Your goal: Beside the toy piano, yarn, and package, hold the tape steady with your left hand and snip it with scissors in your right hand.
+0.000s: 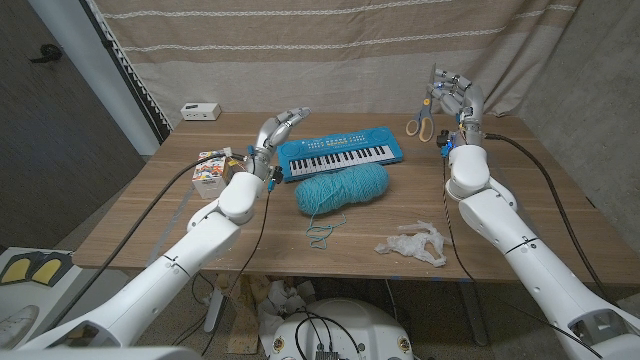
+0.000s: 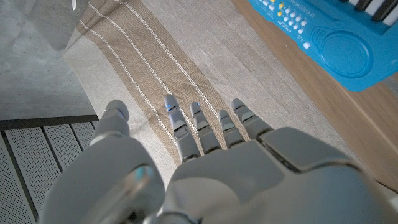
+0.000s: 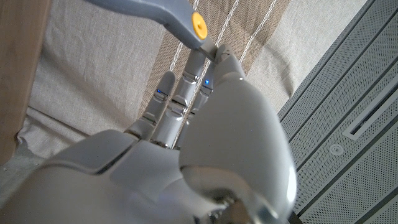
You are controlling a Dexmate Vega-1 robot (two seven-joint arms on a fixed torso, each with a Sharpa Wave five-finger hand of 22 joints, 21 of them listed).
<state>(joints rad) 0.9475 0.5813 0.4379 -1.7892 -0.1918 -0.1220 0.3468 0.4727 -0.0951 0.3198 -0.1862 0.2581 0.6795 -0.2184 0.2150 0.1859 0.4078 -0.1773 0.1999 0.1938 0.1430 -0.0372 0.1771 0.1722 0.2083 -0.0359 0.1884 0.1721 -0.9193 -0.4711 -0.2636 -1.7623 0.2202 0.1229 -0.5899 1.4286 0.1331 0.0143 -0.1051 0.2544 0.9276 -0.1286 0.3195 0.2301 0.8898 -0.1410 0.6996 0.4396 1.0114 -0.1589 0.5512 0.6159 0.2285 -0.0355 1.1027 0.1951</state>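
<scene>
Tape is hard to pick out here: a small pale object (image 1: 227,153) touching the white and orange cardboard package (image 1: 209,167) at the left of the head view may be it, but it is too small to tell. Nearest, at the lower right of the wooden table (image 1: 130,225), lies a crumpled clear plastic wrapper (image 1: 415,243). Left of it a loose strand trails from the teal ball of yarn (image 1: 341,187) at the centre. Just behind the yarn sits the blue plastic toy piano (image 1: 340,153). The left hand (image 1: 280,124) hangs above the table between package and piano, fingers spread and holding nothing. At the upper right, the right hand (image 1: 452,93) is raised well off the table and grips the grey-bladed scissors (image 1: 419,124), which dangle below it; the right wrist view shows the blade pinched near its orange pivot. At the far left stands a small white box (image 1: 200,111). The likely trouble: with the tape unheld and both hands well apart from it, a cut could miss or drag the tape, and so loose a grip might let the scissors slip or fail to work.
</scene>
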